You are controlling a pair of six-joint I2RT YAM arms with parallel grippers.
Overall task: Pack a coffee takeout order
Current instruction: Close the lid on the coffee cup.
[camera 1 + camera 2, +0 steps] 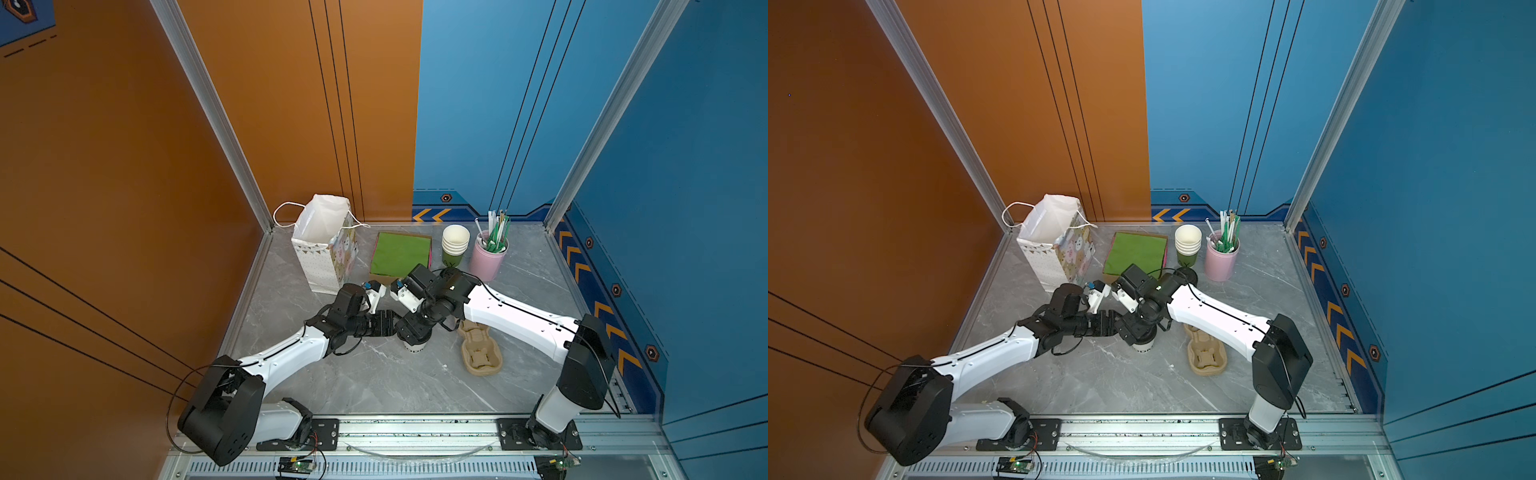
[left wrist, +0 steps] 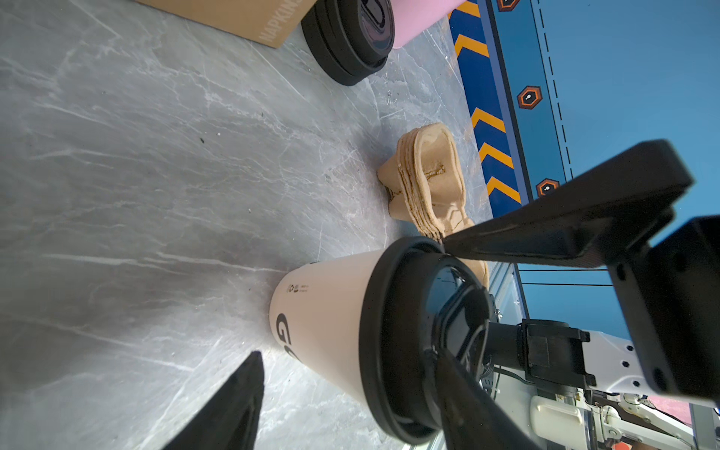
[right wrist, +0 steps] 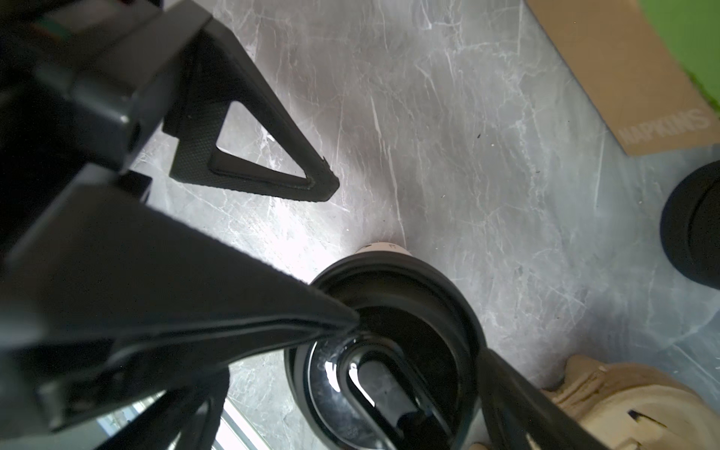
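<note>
Left tool [image 2: 345,354], part-open, at the white cup [image 2: 323,311]; cup upright on the counter [image 1: 374,382], black lid [image 2: 385,311] on. One finger [image 2: 467,409] is over the lid's top; the other finger [image 2: 233,401] stands well clear of the cup. It does not clamp the cup. Right tool [image 3: 342,253] spread wide: fingers either side of the lid, one by its edge, the other with a gap.

Behind-left of the cup, paper bag [image 1: 320,266], mouth open. Behind the cup: NAPKINS box [image 3: 623,78] holding green napkins [image 1: 401,251], spare lids [image 1: 1185,274], nested cups [image 1: 455,245], pink tin [image 1: 488,259] of straws [image 1: 496,237]. Right of the cup, pulp carriers [image 1: 480,353], stacked.
</note>
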